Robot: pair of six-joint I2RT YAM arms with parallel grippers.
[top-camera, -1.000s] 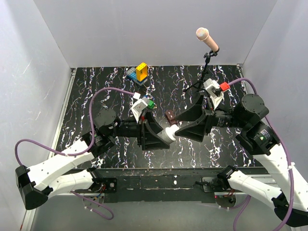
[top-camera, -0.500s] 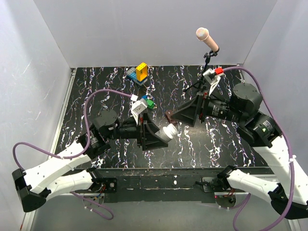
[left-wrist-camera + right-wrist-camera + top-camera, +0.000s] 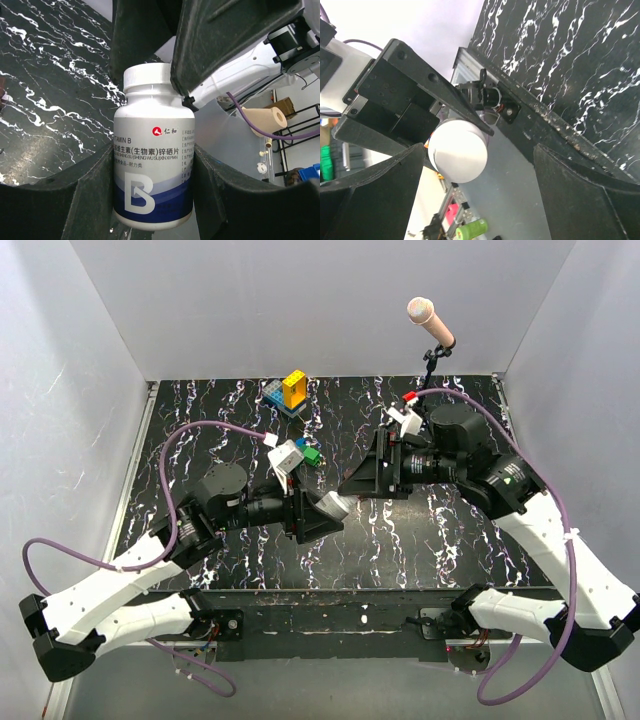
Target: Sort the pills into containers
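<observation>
A white pill bottle (image 3: 152, 150) with a blue band, a big "B" and a white cap (image 3: 457, 150) is held off the black marbled table (image 3: 200, 430). My left gripper (image 3: 152, 157) is shut on the bottle's body, one finger on each side. In the top view this gripper (image 3: 335, 508) points right at mid-table. My right gripper (image 3: 350, 483) faces it, open wide. In the right wrist view the cap lies between the spread fingers of my right gripper (image 3: 477, 185), nearer the left one, touching neither. No pills show. The containers are hidden.
A stack of blue and yellow toy blocks (image 3: 288, 390) stands at the back of the table. Small green and blue blocks (image 3: 308, 453) lie just behind my left gripper. A microphone (image 3: 430, 322) on a stand rises at the back right. White walls close in three sides.
My right gripper has opened wider and swung left, over where the brown box showed, up to the bottle's cap. My left gripper has drawn slightly left, still holding the bottle.
</observation>
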